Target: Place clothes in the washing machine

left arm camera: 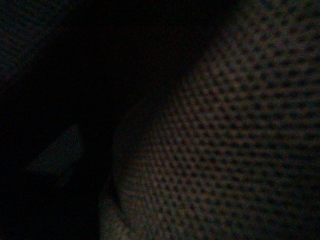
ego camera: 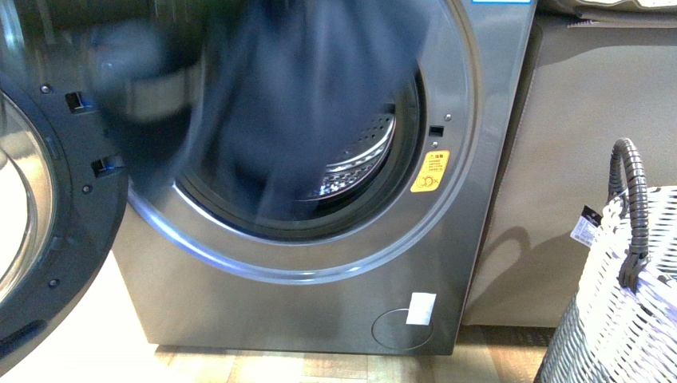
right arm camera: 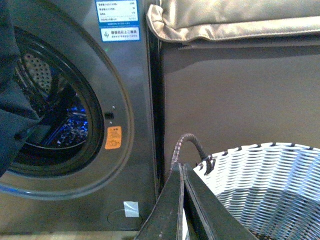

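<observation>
- We see the washer (ego camera: 319,295) with its door (ego camera: 48,207) swung open to the left.
- The clothes (ego camera: 295,104), dark navy and blurred, hang in front of the porthole. They cover its upper and left part, and their lower edge reaches the bottom of the opening.
- Beside them the steel drum (ego camera: 363,155) shows through on the right.
- A yellow sticker (ego camera: 429,171) sits on the rim, right of the opening.
- The left wrist view is dark.
- We cannot make out the left gripper or tell how its fingers stand. The front view shows only a dark blur by the clothes' upper left.
- The right gripper (right arm camera: 181,172) is well apart from the washer, above a white basket (right arm camera: 260,175). Its fingers (right arm camera: 167,210) are pressed together at the tips, with nothing between them.
- The basket stands to the washer's right, its grey handle (ego camera: 631,199) upright.
- A beige cloth (right arm camera: 235,20) lies on the brown cabinet (right arm camera: 240,100) next to the washer.
</observation>
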{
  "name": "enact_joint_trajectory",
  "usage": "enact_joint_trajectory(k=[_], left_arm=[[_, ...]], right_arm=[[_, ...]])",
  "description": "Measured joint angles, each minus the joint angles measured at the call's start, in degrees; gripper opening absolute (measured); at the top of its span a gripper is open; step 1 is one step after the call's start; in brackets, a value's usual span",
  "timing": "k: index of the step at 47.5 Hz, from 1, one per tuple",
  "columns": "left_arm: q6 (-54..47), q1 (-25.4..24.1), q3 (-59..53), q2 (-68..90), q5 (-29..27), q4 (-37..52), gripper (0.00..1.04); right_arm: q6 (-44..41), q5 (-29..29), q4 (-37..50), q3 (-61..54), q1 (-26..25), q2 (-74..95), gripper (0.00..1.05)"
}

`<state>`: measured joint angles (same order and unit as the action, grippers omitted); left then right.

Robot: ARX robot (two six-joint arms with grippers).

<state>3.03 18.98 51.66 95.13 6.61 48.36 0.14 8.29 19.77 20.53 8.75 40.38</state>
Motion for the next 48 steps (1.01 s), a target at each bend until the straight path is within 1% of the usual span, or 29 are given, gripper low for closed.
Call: enact_joint_trajectory(k=[14,16,18,24,32,48], left_arm=[[0.02,-2.03,-0.59,4.00,-0.61,2.19,0.23],[0.00,-2.19,-0.55,4.76,-0.72,2.60,0.23],[-0.09,-2.38,-0.24,5.97,-0.94,3.04,0.23],[-0.15,-2.80,1.75,9.97,-1.40,3.50,0.23],[-0.48,-3.43,5.73,15.58,-1.95,4.04,0.23],[-1.62,-5.92,19.98,27.41,-4.17,2.64,0.23]], right_arm=[[0.00,-2.75,1.36,-7.63,-3.04,-5.88,0.02],[0.00,-4.28,1.36,-8.37,-4.09,-6.64,0.02],[-0.02,-7.26,1.36,-9.33,-6.08,-7.63,0.02],[0.00,-7.96,1.29,-11.45,-8.35,-9.99,0.02],[0.00,-8.13,0.63,-13.57,-8.61,-12.85,0.02],[0.00,-8.20,-2.38,-16.68,-8.63,-19.10,0.02]])
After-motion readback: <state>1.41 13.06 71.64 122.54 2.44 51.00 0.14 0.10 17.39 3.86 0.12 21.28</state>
